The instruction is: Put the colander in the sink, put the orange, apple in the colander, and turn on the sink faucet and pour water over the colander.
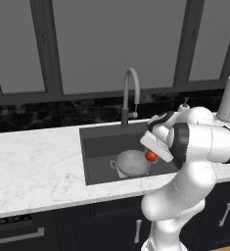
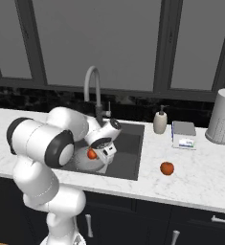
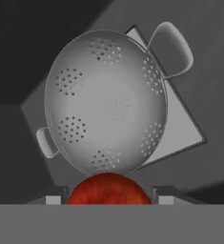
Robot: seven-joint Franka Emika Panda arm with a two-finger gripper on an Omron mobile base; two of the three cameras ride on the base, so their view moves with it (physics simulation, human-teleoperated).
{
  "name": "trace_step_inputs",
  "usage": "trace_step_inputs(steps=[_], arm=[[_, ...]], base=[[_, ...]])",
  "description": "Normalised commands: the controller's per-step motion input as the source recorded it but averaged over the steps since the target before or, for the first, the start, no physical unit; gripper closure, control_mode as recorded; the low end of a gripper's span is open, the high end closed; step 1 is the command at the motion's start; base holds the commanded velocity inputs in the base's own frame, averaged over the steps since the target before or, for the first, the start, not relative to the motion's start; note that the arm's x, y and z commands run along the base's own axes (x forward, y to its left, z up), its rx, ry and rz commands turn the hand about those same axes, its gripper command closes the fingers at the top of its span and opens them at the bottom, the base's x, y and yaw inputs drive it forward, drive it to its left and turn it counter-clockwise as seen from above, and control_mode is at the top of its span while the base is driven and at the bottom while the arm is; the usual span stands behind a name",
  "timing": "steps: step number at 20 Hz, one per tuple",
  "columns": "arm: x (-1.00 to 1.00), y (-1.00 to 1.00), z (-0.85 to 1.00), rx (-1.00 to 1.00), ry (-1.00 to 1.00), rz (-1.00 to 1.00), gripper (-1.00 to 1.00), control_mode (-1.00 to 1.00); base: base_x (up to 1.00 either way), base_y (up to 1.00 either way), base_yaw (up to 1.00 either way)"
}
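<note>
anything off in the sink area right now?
Nothing stands out. The colander sits upright and empty in the sink, the gripper holds a red fruit above it, and another fruit waits on the counter.

No legible text, brand, number or sign is found in any view. The small box [image 2: 184, 135] on the counter, right of the sink [image 2: 128, 153], carries a pale label with blue-green marks, too blurred to read. The soap bottle [image 2: 160, 121] and the perforated white canister [image 2: 222, 116] at far right bear no readable marking.
</note>
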Motion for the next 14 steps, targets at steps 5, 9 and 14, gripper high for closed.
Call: trace_step_inputs(steps=[5,9,14], arm=[[0.31,-0.06,-0.23,0.05,0.00,0.00,1.00,-1.00],[0.40,0.05,-0.28,0.00,0.00,0.00,1.00,-1.00],[0.43,0.11,-0.36,0.00,0.00,0.00,1.00,-1.00]], base=[[0.00,0.00,0.00],[0.00,0.00,0.00],[0.00,0.00,0.00]])
